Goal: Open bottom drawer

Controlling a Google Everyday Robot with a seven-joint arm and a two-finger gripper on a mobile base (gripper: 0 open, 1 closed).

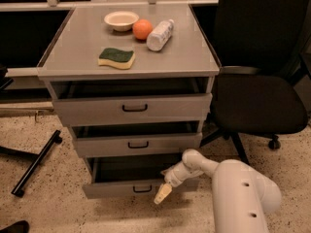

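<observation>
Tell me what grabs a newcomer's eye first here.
The white arm reaches in from lower right, its gripper at the front of the bottom drawer, which stands partly pulled out. Next, the orange on the cabinet top, between a bowl and a toppled bottle.

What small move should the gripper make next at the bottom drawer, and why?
Probably a short shift left onto the black handle. The gripper hangs just right of that handle, in front of the lower edge of the bottom drawer, which stands well out. So I judge that it needs a hold there before any pull.
</observation>
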